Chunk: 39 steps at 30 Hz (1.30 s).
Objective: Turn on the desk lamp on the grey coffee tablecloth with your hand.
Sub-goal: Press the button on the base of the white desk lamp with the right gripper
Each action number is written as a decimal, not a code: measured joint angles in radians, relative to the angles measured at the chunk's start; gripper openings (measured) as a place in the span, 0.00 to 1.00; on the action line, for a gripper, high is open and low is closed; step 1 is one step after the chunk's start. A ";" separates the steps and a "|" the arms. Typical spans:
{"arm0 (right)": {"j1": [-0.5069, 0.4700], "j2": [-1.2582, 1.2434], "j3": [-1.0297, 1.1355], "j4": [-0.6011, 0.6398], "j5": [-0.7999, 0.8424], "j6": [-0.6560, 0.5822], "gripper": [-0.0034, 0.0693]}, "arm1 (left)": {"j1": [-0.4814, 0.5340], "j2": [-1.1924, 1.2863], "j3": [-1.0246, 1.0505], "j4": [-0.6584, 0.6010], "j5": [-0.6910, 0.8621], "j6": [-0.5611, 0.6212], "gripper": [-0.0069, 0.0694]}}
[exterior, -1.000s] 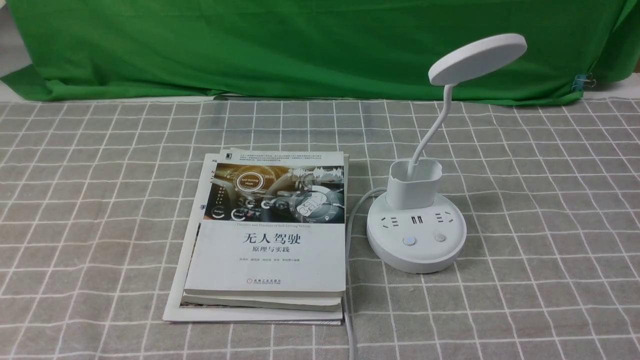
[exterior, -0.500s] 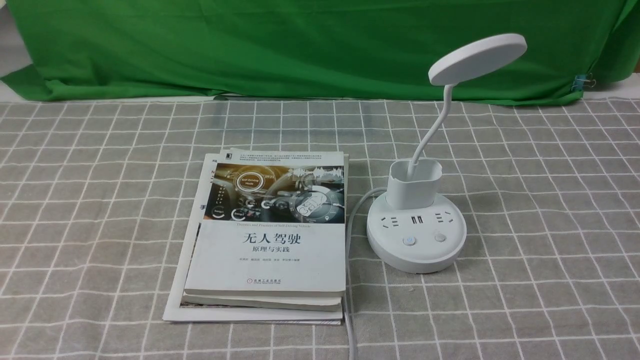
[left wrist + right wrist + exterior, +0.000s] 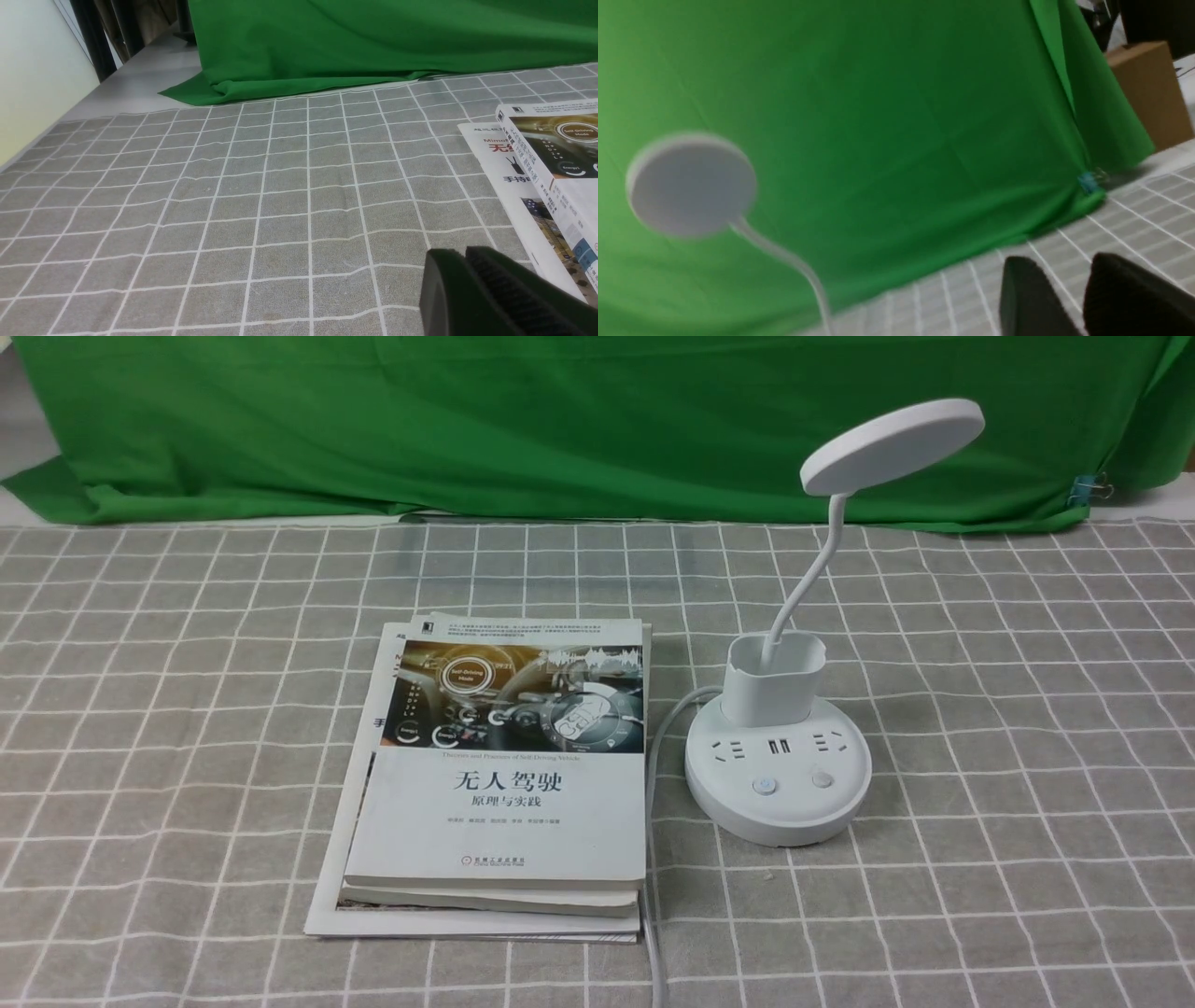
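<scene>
The white desk lamp (image 3: pixel 778 784) stands on the grey coffee tablecloth (image 3: pixel 1027 709), right of centre. Its disc head (image 3: pixel 892 443) is unlit, and two buttons (image 3: pixel 765 786) sit at the front of its round base. No arm shows in the front view. The jointed black hand is out of view. My left gripper (image 3: pixel 460 252) is shut and empty, low over the cloth (image 3: pixel 233 186) beside the books. My right gripper (image 3: pixel 1062 263) is open and empty above the cloth, with the lamp head (image 3: pixel 691 184) ahead of it in a blurred view.
A stack of books (image 3: pixel 504 775) lies left of the lamp and shows in the left wrist view (image 3: pixel 551 154). The lamp's white cord (image 3: pixel 653 859) runs between them to the near edge. A green backdrop (image 3: pixel 560 420) closes the far side. A cardboard box (image 3: pixel 1150 93) stands beyond it.
</scene>
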 joint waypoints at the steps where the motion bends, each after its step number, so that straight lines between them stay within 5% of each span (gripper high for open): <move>1: 0.000 0.000 0.000 0.000 -0.017 0.023 0.38 | 0.000 0.000 0.000 0.000 0.000 0.000 0.12; 7: 0.004 0.038 -0.053 0.000 0.133 0.018 0.26 | 0.000 0.000 0.000 0.000 0.000 0.000 0.12; 11: 0.045 0.260 -0.276 -0.003 0.452 -0.180 0.14 | 0.000 0.000 0.000 0.000 0.000 0.000 0.12; 19: 0.100 0.798 -0.657 -0.004 0.898 -0.403 0.12 | 0.000 0.000 0.000 0.000 0.000 0.001 0.12; 31: 0.363 1.451 -0.975 0.008 0.825 -0.482 0.12 | 0.000 0.000 0.000 0.000 0.000 0.001 0.12; 39: 0.379 1.702 -1.143 0.007 0.817 -0.502 0.09 | 0.000 0.000 0.000 0.000 0.000 0.001 0.12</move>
